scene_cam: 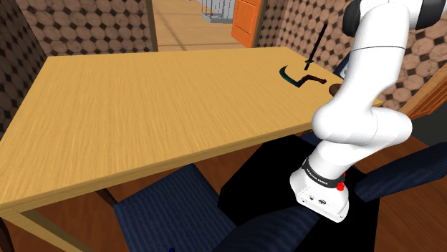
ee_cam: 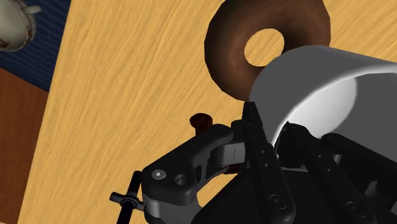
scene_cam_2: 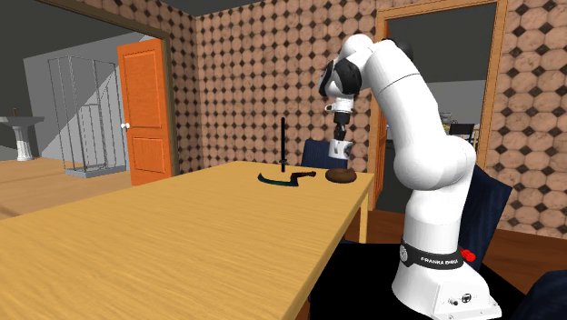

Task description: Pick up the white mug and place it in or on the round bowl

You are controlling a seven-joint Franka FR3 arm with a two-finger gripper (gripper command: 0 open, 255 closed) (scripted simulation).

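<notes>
The white mug [ee_cam: 324,83] hangs in the air with my gripper [ee_cam: 273,130] shut on its rim, one finger inside the wall and one outside. Just past the mug, a brown round bowl [ee_cam: 254,44] with a hole in its middle rests on the wooden table. In the second exterior view the gripper [scene_cam_2: 340,136] points straight down with the mug [scene_cam_2: 340,147] a short way above the bowl [scene_cam_2: 342,175], near the table's far corner. In the shoulder view the arm covers all but an edge of the bowl [scene_cam: 334,89].
A dark green curved object [scene_cam_2: 277,180] and an upright black rod [scene_cam_2: 284,144] sit on the table [scene_cam_2: 182,236] beside the bowl. Blue chairs [scene_cam: 168,211] stand around the stand. A pale cup-like thing [ee_cam: 16,22] lies on blue upholstery off the table's edge.
</notes>
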